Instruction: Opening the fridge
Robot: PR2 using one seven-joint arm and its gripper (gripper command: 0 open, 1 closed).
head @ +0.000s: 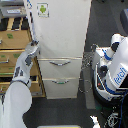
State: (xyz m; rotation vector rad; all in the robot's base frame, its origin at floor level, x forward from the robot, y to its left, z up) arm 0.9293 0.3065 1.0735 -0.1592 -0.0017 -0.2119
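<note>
Pincer (34, 46) of the working arm sits at the left edge of the tall white fridge (62, 30), right where the large upper door meets the wooden drawer cabinet (12, 42) beside it. Whether its fingers are spread or pressed together on the door edge I cannot tell; the picture is too coarse there. The fridge stands upright in the middle of the exterior view, with a small green-and-white sticker (43, 9) near the door's top left corner and two lower drawers below, each with a silver bar handle (60, 62).

A long vertical bar handle shows on the upper door, so the hold is probably that handle along the left side. A door this size is likely stiff and fairly heavy, and I would expect a seal to resist at first, then give suddenly. The painted face looks smooth and could be slippery, so a hooking grip behind the handle seems safer than a pinch on the flat. A second white robot (115, 65) stands at the exterior view's right.
</note>
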